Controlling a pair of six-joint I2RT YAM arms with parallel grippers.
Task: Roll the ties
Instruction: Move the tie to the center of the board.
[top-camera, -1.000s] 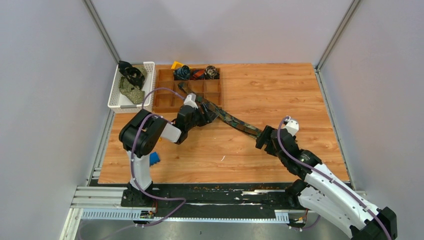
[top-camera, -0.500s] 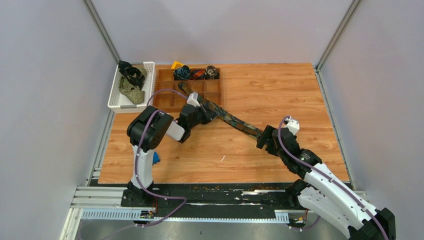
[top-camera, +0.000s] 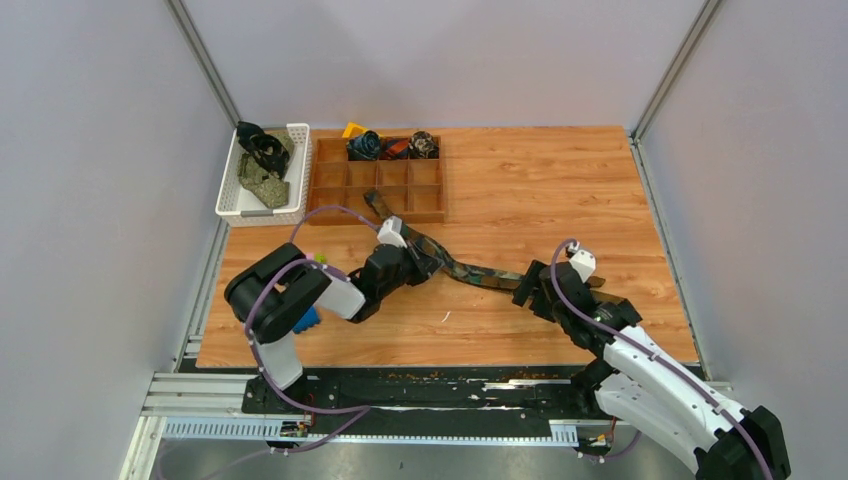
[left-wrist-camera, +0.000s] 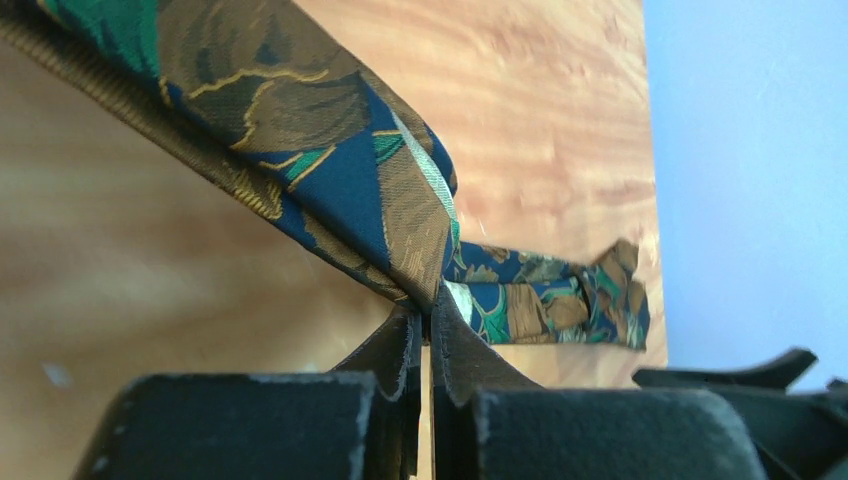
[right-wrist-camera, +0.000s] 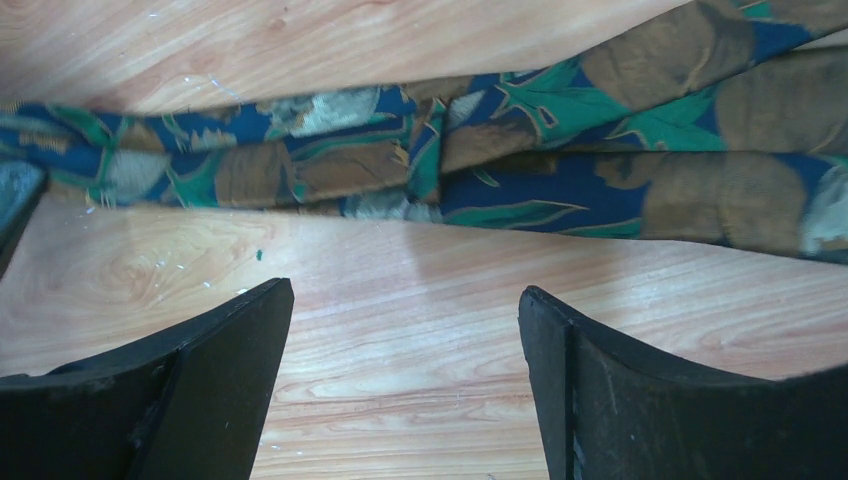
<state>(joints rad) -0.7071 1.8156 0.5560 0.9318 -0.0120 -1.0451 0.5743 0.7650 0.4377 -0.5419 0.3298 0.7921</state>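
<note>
One tie (top-camera: 470, 272), patterned navy, green and brown, lies stretched across the table. Its narrow end (top-camera: 376, 203) rests over the front of the wooden tray, and its wide end lies by my right arm. My left gripper (top-camera: 424, 262) is shut on this tie partway along. In the left wrist view the fabric (left-wrist-camera: 330, 170) rises out of the pinched tips of the left gripper (left-wrist-camera: 428, 312). My right gripper (top-camera: 524, 284) is open; in the right wrist view the tie (right-wrist-camera: 500, 170) lies flat just beyond the right gripper (right-wrist-camera: 405, 305), with nothing between its fingers.
A wooden compartment tray (top-camera: 340, 182) at the back holds three rolled ties (top-camera: 397, 147) in its far row. A white basket (top-camera: 245, 208) to its left holds more ties (top-camera: 262, 165). A yellow block (top-camera: 352, 129) sits behind the tray, and a blue block (top-camera: 308, 320) by my left arm.
My left gripper has shut on the tie and drawn it toward the near edge. The narrow end slid forward over the tray and the tie now bends. The right gripper stayed open and barely moved.
</note>
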